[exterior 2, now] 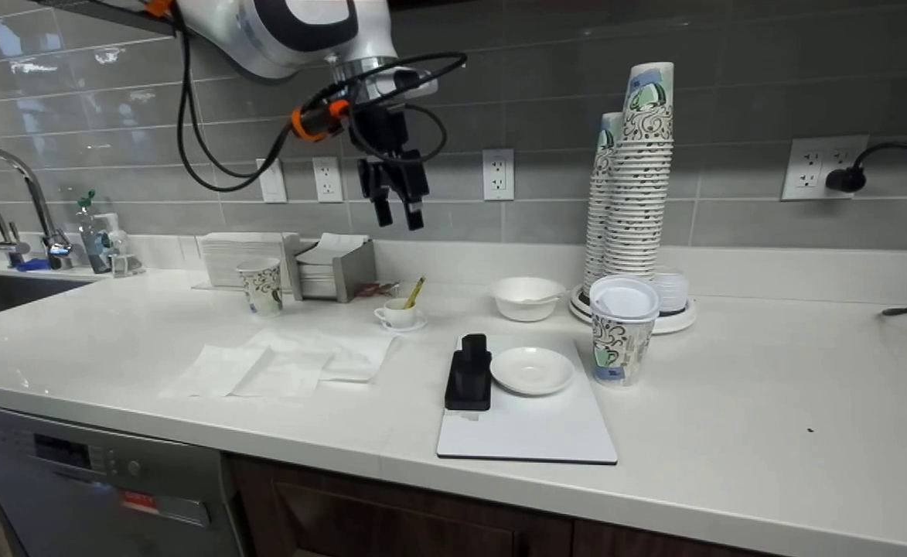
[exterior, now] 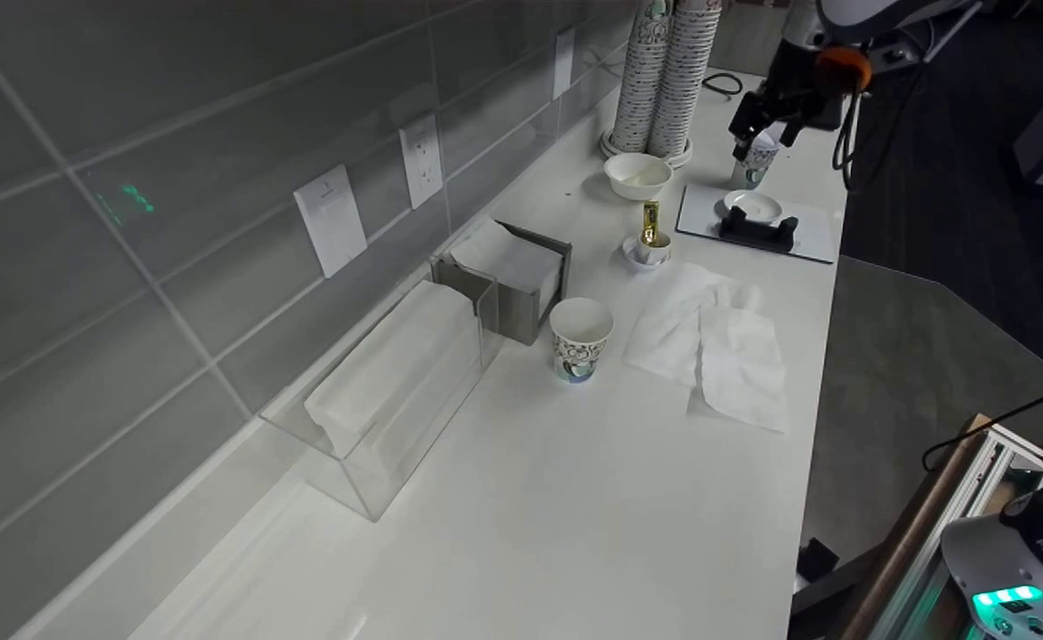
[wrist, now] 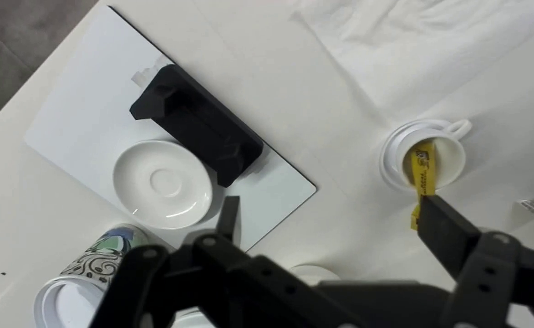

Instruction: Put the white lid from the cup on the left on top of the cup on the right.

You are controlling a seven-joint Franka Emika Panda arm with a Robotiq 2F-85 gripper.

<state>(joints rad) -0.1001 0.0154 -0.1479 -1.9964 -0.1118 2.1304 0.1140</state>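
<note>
A patterned paper cup [exterior 2: 261,288] stands upright on the left of the counter, beside the napkin holder. In an exterior view its top [exterior: 581,320] is open and no lid shows on it. A second patterned cup [exterior 2: 619,348] stands on the right beside the cutting board, with a white lid [exterior 2: 625,297] on its top. In the wrist view this cup [wrist: 98,264] and its lid [wrist: 78,303] are at lower left, partly hidden by a finger. My gripper [exterior 2: 399,218] is open and empty, high above the counter between the two cups; it also shows in the wrist view [wrist: 330,202].
A white board [exterior 2: 526,433] bears a saucer [exterior 2: 533,370] and a black stand [exterior 2: 468,379]. A small cup [exterior 2: 397,314] with a yellow packet, a bowl [exterior 2: 526,299], tall cup stacks [exterior 2: 639,201], napkins [exterior 2: 267,367] and a metal napkin holder [exterior 2: 354,271] stand around.
</note>
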